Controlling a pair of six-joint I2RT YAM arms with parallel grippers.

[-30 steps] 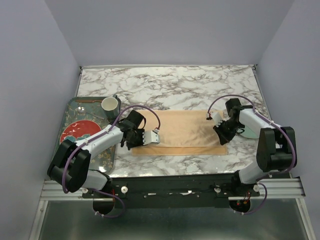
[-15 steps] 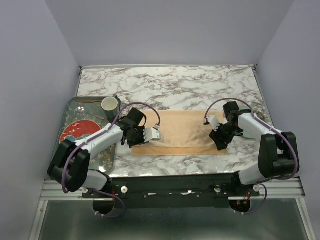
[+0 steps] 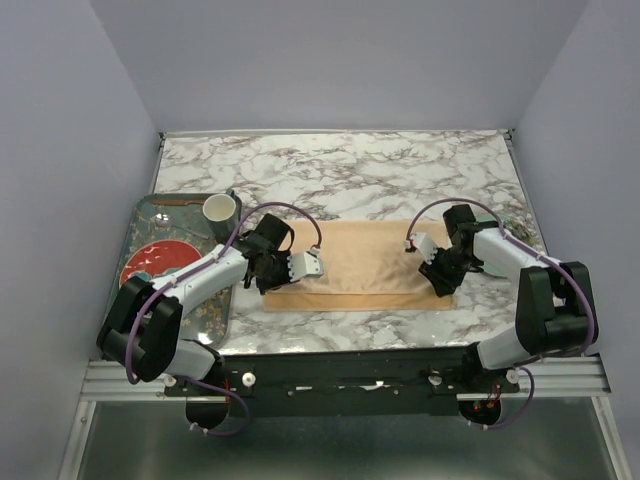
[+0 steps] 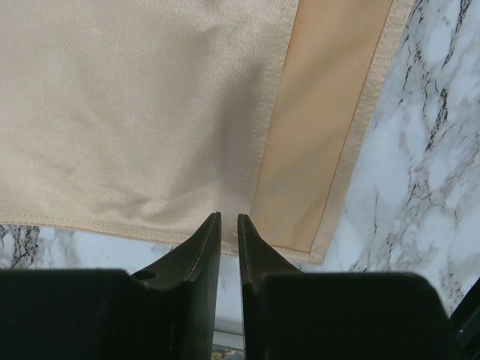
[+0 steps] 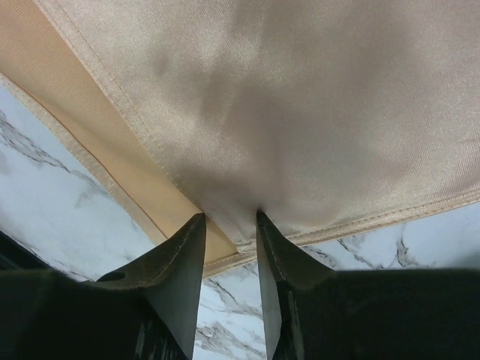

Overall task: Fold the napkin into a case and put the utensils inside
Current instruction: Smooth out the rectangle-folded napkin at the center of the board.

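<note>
1. While it lies flat on the marble table (image 3: 350, 170), the napkin (image 3: 355, 268) sits just beside the tray (image 3: 148, 218). It is doubled into a long rectangle, its glossy upper layer leaving a matte strip of the lower layer bare.
2. Handling, judged: light, limp and thin, with a satin face likely to slide on itself. It holds no shape unless creased. Best taken at the hemmed corners, one layer only, both ends together.
3. Left gripper (image 4: 229, 217): at the napkin end nearest the tray, jaws a slit apart at the upper layer's edge. Whether cloth is pinched cannot be told.
4. Right gripper (image 5: 229, 217): at the end farthest from the tray, jaws parted, straddling the upper layer's corner without clamping it.
5. Utensils: at least one, brown-handled, on the tray.
</note>
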